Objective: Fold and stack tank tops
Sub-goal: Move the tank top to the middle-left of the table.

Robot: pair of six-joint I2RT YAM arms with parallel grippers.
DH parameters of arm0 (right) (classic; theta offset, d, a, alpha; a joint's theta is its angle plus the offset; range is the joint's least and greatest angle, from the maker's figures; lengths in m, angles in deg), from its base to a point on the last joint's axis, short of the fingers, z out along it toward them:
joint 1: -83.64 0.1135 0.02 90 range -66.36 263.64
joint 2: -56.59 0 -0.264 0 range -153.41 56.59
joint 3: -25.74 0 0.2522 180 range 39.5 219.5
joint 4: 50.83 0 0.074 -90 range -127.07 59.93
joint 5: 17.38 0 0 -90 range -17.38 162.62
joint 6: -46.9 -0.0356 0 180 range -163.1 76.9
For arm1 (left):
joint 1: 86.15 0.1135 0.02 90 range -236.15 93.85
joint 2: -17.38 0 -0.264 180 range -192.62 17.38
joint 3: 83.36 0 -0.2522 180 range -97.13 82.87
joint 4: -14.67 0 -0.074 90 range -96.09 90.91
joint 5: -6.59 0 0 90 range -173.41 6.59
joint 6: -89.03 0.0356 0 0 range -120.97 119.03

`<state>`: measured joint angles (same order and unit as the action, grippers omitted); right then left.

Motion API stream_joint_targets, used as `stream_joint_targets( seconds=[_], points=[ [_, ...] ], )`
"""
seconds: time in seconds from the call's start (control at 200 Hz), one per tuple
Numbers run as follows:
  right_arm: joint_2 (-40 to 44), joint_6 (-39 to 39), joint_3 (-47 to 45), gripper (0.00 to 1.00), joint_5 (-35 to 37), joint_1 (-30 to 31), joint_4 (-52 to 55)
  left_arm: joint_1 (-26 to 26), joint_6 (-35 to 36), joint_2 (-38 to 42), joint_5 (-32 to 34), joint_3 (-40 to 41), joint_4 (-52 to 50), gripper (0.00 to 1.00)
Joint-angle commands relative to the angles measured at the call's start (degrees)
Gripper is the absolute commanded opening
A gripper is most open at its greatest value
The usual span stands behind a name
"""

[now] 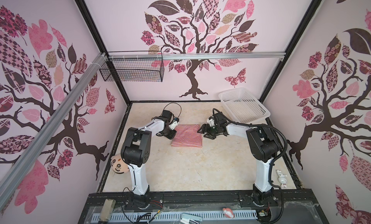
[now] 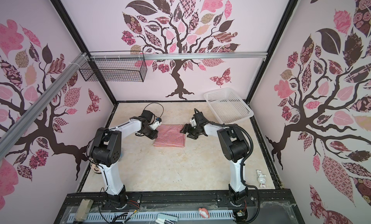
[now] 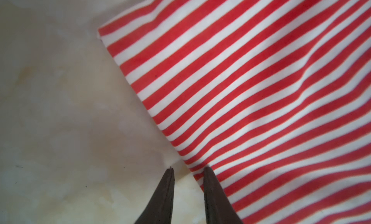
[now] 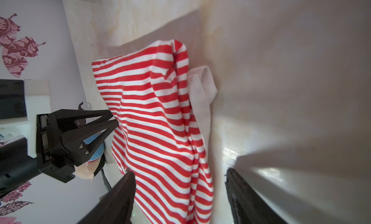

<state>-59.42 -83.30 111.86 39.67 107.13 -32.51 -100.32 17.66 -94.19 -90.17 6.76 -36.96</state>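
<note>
Red-striped tank top [image 1: 187,135] sits folded toward the table's [image 1: 180,168] back edge. We see left gripper [image 3: 187,170] narrowly apart, right gripper [image 4: 178,172] wide apart, both empty. White strap [image 4: 202,86] pokes out; a shallow pinch could unfold it.

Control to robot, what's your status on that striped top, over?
Fingers open on both: left gripper at one edge of the folded tank top, right gripper at the opposite edge. Top lies on the table. Nothing on it.
</note>
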Motion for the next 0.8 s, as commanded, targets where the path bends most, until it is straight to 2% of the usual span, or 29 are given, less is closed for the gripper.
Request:
stream_joint_targets(
  seconds=[0.0, 0.17, 0.39, 0.796],
  points=[
    [-0.19, -0.51, 1.51, 0.74, 1.34, 0.04, 1.4, 0.04, 0.42, 4.36, -2.89, 0.56, 1.34, 0.29],
    [3.58, 0.67, -1.75, 0.74, 4.65, 0.02, 2.62, -0.91, -2.45, 7.31, -8.93, -1.36, 1.19, 0.29],
    [8.85, 1.72, -6.59, 0.75, 6.92, -0.1, 3.48, -5.92, -2.29, 2.58, -7.94, -4.39, -0.55, 0.29],
    [16.43, 3.3, -9.53, 0.76, 8.16, -1.17, 6.64, -3.32, -1.09, -6.45, -4.05, -7.79, -3.15, 0.29]
  ],
)
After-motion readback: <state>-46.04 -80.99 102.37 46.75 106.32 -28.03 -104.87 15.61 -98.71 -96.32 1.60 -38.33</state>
